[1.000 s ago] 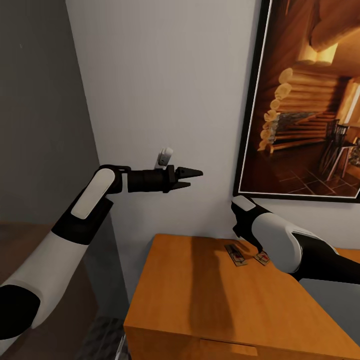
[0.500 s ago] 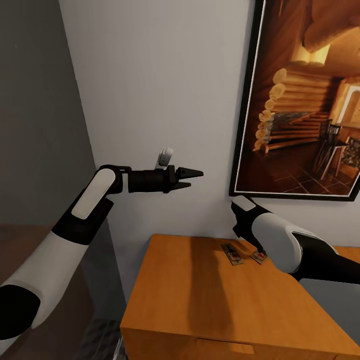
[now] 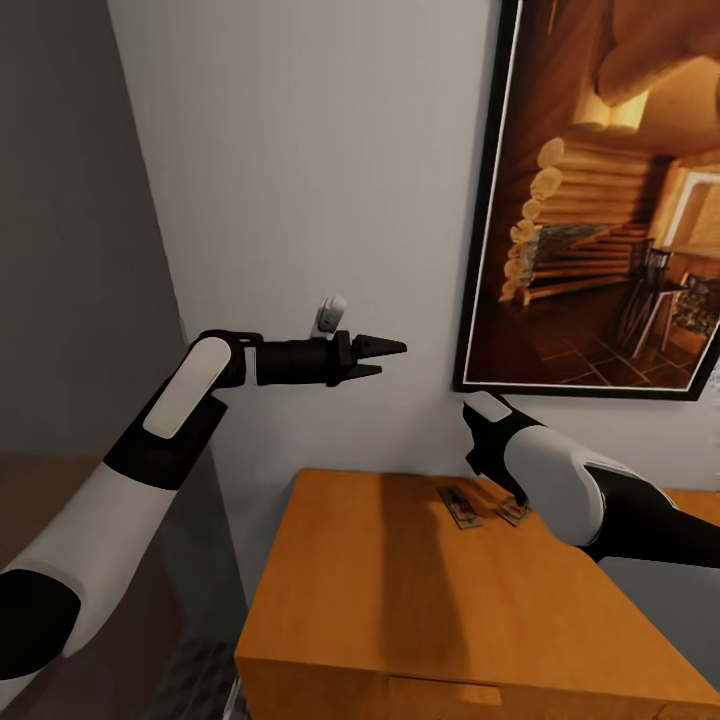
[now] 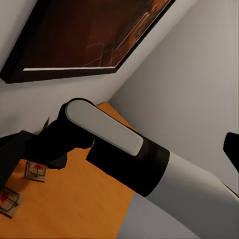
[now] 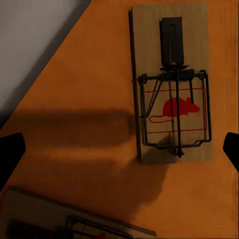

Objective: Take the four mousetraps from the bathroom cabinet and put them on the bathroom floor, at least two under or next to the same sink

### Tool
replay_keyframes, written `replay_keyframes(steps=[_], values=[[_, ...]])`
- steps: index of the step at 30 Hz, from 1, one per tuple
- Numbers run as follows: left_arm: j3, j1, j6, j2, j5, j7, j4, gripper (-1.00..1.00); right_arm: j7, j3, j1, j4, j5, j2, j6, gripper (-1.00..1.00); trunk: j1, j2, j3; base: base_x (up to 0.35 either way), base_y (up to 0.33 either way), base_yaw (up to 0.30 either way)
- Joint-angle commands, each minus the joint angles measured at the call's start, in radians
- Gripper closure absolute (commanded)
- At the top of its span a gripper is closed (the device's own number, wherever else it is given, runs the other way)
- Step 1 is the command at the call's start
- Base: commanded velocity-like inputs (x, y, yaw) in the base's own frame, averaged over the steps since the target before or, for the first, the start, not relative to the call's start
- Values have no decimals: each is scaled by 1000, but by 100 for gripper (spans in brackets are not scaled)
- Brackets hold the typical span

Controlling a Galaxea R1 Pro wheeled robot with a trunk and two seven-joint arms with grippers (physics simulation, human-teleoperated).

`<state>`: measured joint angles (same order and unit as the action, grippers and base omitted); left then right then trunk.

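Observation:
Two mousetraps (image 3: 459, 507) (image 3: 514, 514) lie side by side on the flat top of the orange-brown cabinet (image 3: 380, 590), near the wall. My right forearm reaches down over them. In the right wrist view my right gripper (image 5: 119, 149) hovers open just above the top, with one mousetrap (image 5: 172, 82) with a red mouse print ahead of it and another mousetrap (image 5: 74, 221) at the frame's edge. Both mousetraps (image 4: 36, 171) (image 4: 9, 201) appear in the left wrist view past my right arm. My left gripper (image 3: 388, 359) is held in the air toward the white wall, open and empty.
A large black-framed picture of a log cabin (image 3: 600, 200) hangs on the white wall above the cabinet. A grey wall (image 3: 70, 250) meets the white one at the left. A dark gap drops to the floor left of the cabinet.
The whole head view has drifted: cabinet and picture sit further left, so the camera moved. Both arms keep their poses and the mousetraps lie as before.

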<state>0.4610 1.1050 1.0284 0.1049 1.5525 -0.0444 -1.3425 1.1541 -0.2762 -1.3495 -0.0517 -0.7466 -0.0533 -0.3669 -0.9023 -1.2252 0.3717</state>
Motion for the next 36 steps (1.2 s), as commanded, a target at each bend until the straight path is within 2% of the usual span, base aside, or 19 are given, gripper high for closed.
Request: replay_keyframes(steps=[1, 8, 22, 36], values=[[1, 1, 1, 1, 6, -5, 0, -100, 4, -8, 0, -2, 7, 0, -10, -100, 0, -1, 1, 0, 0, -175], [2, 1, 1, 1, 6, -5, 0, -100, 4, -8, 0, -2, 6, 0, -10, -100, 0, -1, 1, 0, 0, -168], [1, 1, 1, 1, 6, -5, -1, -100, -1, -8, 0, -2, 7, 0, -10, -100, 0, -1, 1, 0, 0, -46], [2, 1, 1, 2, 6, -5, 0, -100, -4, -8, 0, -1, 6, -1, -10, -100, 0, -1, 1, 0, 0, -141]])
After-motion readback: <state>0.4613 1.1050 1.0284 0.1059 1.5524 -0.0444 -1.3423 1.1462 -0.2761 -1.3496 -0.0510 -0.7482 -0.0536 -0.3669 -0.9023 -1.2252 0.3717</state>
